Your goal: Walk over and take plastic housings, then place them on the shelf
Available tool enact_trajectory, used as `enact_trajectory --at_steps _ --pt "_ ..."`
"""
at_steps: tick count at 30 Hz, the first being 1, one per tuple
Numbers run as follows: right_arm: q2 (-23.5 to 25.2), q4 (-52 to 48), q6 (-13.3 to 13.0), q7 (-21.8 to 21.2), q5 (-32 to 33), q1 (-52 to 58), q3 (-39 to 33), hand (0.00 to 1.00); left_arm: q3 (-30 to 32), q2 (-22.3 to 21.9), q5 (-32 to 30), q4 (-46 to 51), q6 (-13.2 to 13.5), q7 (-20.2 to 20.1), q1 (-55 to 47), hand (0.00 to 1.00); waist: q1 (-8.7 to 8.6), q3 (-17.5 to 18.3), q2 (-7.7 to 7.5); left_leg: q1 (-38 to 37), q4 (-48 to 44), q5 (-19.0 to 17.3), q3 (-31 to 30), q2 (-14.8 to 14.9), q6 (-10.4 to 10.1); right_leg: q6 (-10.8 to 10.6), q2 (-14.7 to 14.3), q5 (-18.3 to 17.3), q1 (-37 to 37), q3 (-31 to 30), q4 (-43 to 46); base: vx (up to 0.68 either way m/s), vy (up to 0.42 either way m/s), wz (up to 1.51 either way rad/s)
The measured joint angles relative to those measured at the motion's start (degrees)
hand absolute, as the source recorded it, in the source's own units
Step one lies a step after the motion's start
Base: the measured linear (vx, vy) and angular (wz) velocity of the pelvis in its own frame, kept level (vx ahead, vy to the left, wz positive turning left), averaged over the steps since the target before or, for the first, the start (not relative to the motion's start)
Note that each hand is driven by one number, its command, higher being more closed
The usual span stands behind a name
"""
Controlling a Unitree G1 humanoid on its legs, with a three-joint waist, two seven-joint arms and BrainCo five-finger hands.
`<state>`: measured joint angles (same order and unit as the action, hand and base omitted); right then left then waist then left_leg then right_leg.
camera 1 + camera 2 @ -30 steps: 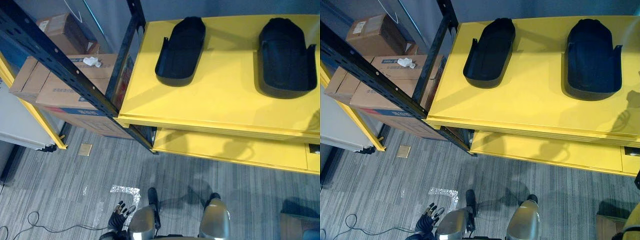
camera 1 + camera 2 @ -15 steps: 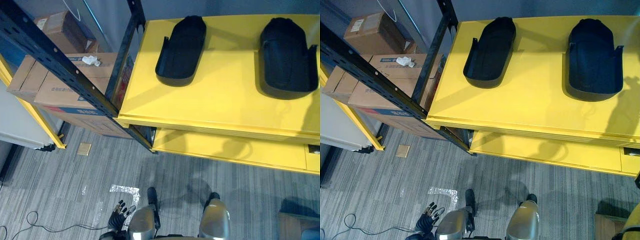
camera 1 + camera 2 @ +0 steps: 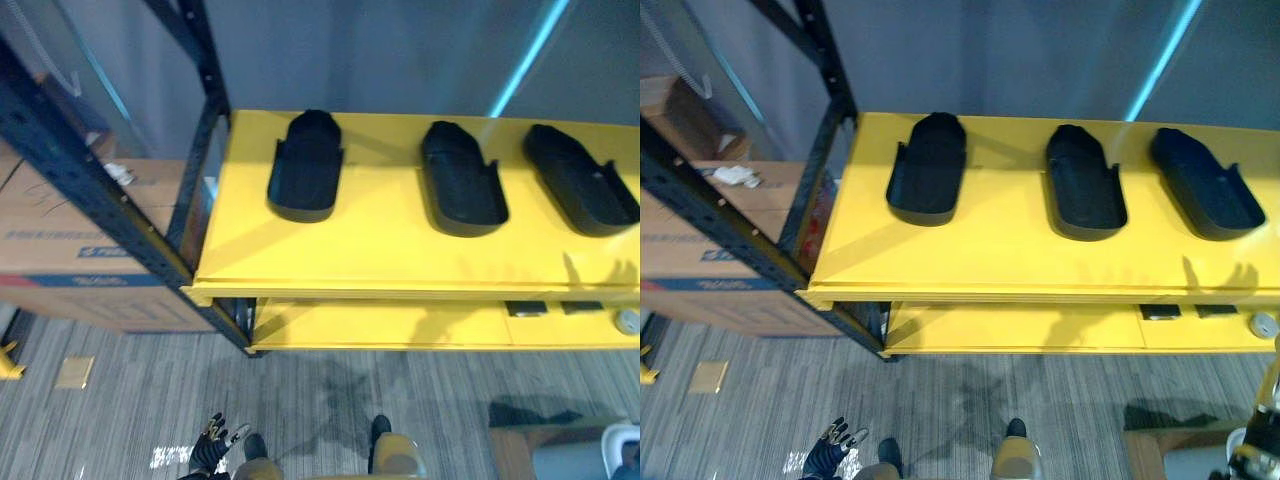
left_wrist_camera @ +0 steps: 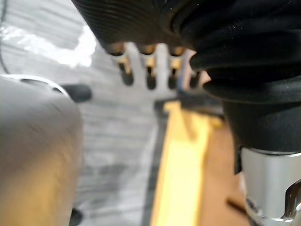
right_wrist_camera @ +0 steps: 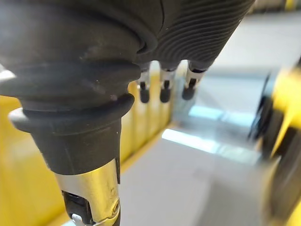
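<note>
I'm looking down at a yellow shelf [image 3: 400,255] set against a plain grey wall [image 3: 360,50] that carries a slanted cyan light strip [image 3: 528,50]. The floor is grey carpet [image 3: 140,400], streaked in fine lines.

My left hand [image 3: 213,455] hangs low over that carpet, fingers loosely spread and holding nothing; its wrist view shows the fingers [image 4: 150,75] running straight. My right hand [image 5: 164,89] has straight, dark-tipped fingers too, and it is empty, with blurred yellow beside it.

All three housings lie on the shelf's smooth, matte top board, well ahead of both hands and touched by neither. The first housing [image 3: 307,165] sits up ahead of the left hand. The second housing [image 3: 462,178] and third housing [image 3: 580,180] lie farther toward the right hand's side, each apart from the next. They are black plastic: long shallow shells with a rounded far end and raised side walls.

A lower board [image 3: 380,325], also yellow, sits under the top. Outward of the left hand, a black metal post [image 3: 80,165] slants in front of brown cardboard boxes [image 3: 60,250].
</note>
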<state>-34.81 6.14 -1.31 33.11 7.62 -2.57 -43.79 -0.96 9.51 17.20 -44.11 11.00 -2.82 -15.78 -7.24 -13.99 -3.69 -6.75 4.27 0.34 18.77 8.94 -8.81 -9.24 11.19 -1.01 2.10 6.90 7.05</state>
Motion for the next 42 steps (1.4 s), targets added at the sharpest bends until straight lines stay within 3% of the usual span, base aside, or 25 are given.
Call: enact_trajectory --at_steps 3,8,12,13,14,17,18,20,21,22,23,25,28,30,33,35,36,37,39,42 --pt "1.0 -1.2 0.0 -4.1 -2.8 5.2 -2.9 0.00 -0.4 -0.5 -0.3 0.0 -1.0 -0.6 1.1 0.00 -1.94 0.2 -0.04 -0.9 -0.2 -1.0 3.2 0.3 -0.3 0.1 -0.8 1.2 0.7 -2.9 -1.7 0.02 0.014 -0.48" --pt "1.1 -1.2 -0.1 -8.5 -2.6 7.8 -3.4 0.00 -2.5 -0.9 0.8 0.2 -1.4 -1.1 5.0 0.00 -3.75 0.7 -0.20 -0.2 -1.5 -2.3 5.7 1.3 -0.8 0.4 -2.2 2.1 2.2 -5.4 -2.8 0.01 -0.023 -0.32" --pt "1.9 -1.2 -0.1 -10.9 -1.6 7.7 -2.9 0.00 -2.5 -1.2 3.7 0.2 -2.0 -1.0 6.1 0.00 -3.76 0.9 0.16 3.4 -11.7 -6.5 5.4 4.6 -0.3 1.3 -3.4 0.8 2.7 -5.9 -0.8 0.06 -0.043 -0.07" --pt "2.3 -1.2 0.0 -10.9 -1.6 7.5 -2.0 0.00 -2.4 -1.2 4.5 0.0 -2.1 -1.0 6.0 0.00 -3.68 0.9 0.13 5.4 -17.1 -7.7 5.1 5.8 1.3 1.8 -3.6 -0.2 3.1 -6.0 0.6 0.05 -0.111 -0.13" --pt "2.4 -1.2 0.0 -11.1 -1.4 7.1 -0.2 0.00 -1.8 -1.7 4.7 0.0 -2.1 -1.0 5.1 0.00 -3.57 0.6 0.54 9.8 -29.2 -9.1 1.0 8.3 4.6 2.4 -4.3 -1.7 2.6 -6.3 2.7 0.02 -0.100 -0.21" --pt "2.4 -1.2 0.0 -10.9 1.2 4.8 2.5 0.00 0.5 -3.8 4.8 0.4 -1.4 -1.1 3.0 0.00 -1.73 -0.2 2.50 15.8 -45.3 -7.7 -12.2 8.9 8.9 4.5 -7.1 -4.0 1.7 -9.9 4.6 0.01 -0.030 -0.74" --pt "2.9 -0.8 -0.2 -10.7 2.5 3.1 4.1 0.00 0.7 -4.2 4.8 0.4 -1.1 -1.2 2.4 0.00 -0.39 -0.4 3.71 17.1 -47.7 -11.8 -17.2 5.6 8.1 4.7 -7.5 -4.3 2.0 -13.4 4.9 0.05 0.127 -1.08" --pt "7.2 0.6 -0.1 -10.4 5.2 1.1 8.0 0.00 0.7 -4.6 5.0 1.0 -0.8 -1.3 0.6 0.00 0.66 -0.6 4.31 18.0 -41.5 -18.0 -21.6 -2.1 7.1 4.7 -8.4 -4.2 3.7 -18.6 5.2 0.05 0.162 -1.22" --pt "7.3 0.6 -0.1 -10.4 5.2 1.1 8.1 0.00 0.8 -4.6 5.0 1.1 -0.8 -1.3 0.5 0.00 0.72 -0.6 4.31 18.0 -41.0 -18.0 -21.7 -2.3 7.1 4.7 -8.5 -4.2 3.8 -18.6 5.2 0.02 0.162 -1.31" --pt "10.4 1.0 -0.2 -9.6 5.2 2.1 9.7 0.00 0.8 -4.7 5.0 1.8 -0.3 -1.4 0.0 0.00 2.44 -0.7 4.75 16.8 -33.5 -18.1 -21.1 -3.6 5.2 4.5 -10.3 -4.3 4.8 -21.4 6.0 0.04 0.177 -0.97" --pt "12.1 0.4 -0.2 -9.0 5.3 2.7 9.7 0.00 0.9 -4.5 4.8 1.9 -0.1 -1.4 0.4 0.00 3.35 -0.8 4.20 16.1 -32.8 -18.2 -19.6 -3.6 5.4 4.4 -10.2 -4.4 4.8 -22.2 6.2 0.06 0.185 -1.07" --pt "15.2 -5.0 -1.4 -7.9 6.0 5.9 9.7 0.00 0.2 -4.1 4.0 2.5 0.8 -1.4 1.0 0.00 3.36 -1.4 2.46 15.0 -32.1 -18.6 -17.1 -4.6 6.3 4.4 -8.4 -4.4 5.3 -22.6 6.2 0.06 0.134 -0.48" --pt "18.5 -9.8 -4.9 -8.2 6.2 7.8 11.1 0.00 0.1 -3.4 2.5 3.4 1.7 -0.2 1.3 0.00 3.86 -1.3 0.97 14.5 -32.1 -19.4 -13.4 -4.0 6.4 2.6 -8.0 -2.3 6.2 -21.9 5.3 0.07 0.105 -0.53" --pt "19.8 -10.1 -6.6 -8.9 6.2 8.6 13.0 0.00 0.1 -3.4 2.5 3.5 2.4 0.9 1.4 0.00 4.92 -1.2 0.85 13.5 -32.4 -20.2 -11.4 -2.7 6.1 2.5 -8.3 -0.1 5.7 -20.5 3.0 0.08 0.055 -0.68" --pt "21.3 -9.9 -8.6 -10.1 6.1 8.8 15.4 0.00 1.5 -3.9 3.0 3.6 2.8 2.2 1.4 0.00 5.02 -1.3 1.57 13.3 -34.1 -22.1 -10.2 -0.2 6.0 3.3 -9.9 3.0 5.3 -18.6 0.6 0.04 0.042 -0.54" --pt "22.8 -10.1 -10.3 -11.3 4.8 9.0 16.9 0.00 3.9 -5.0 4.5 3.6 2.8 2.0 1.1 0.00 5.16 -1.6 2.93 13.2 -37.2 -24.8 -10.2 3.1 6.3 3.6 -12.3 3.4 4.9 -17.8 1.3 -0.03 0.048 -0.32" --pt "23.5 -10.2 -10.3 -11.9 4.5 9.3 17.0 0.00 4.4 -5.4 5.1 3.7 2.7 2.0 1.0 0.00 5.33 -1.7 2.98 13.0 -37.7 -25.2 -10.2 3.4 6.0 5.5 -12.2 1.5 5.0 -16.7 2.5 -0.04 0.092 -0.12" --pt "24.5 -11.0 -10.4 -12.4 4.2 10.4 17.1 0.00 4.8 -5.2 5.8 3.8 2.7 1.9 0.8 0.00 5.81 -1.4 2.82 12.9 -39.0 -26.1 -10.6 3.5 5.5 5.2 -11.2 0.2 5.5 -14.8 5.1 -0.01 0.065 0.09" --pt "24.9 -14.1 -10.5 -13.2 1.3 13.4 17.1 0.00 5.6 -5.0 7.7 5.0 2.6 1.9 0.9 0.00 6.11 -1.1 2.45 14.0 -41.8 -27.6 -14.3 3.6 3.7 2.0 -11.4 -5.2 6.2 -13.4 11.5 0.01 -0.054 0.57" --pt "24.3 -16.9 -11.5 -13.1 -4.3 13.8 16.8 0.00 6.5 -5.7 7.8 5.2 2.3 1.9 -0.1 0.00 6.42 0.2 2.30 14.9 -41.6 -27.6 -20.1 3.1 2.0 3.5 -11.1 -11.4 7.1 -7.9 19.0 0.04 -0.217 0.87"
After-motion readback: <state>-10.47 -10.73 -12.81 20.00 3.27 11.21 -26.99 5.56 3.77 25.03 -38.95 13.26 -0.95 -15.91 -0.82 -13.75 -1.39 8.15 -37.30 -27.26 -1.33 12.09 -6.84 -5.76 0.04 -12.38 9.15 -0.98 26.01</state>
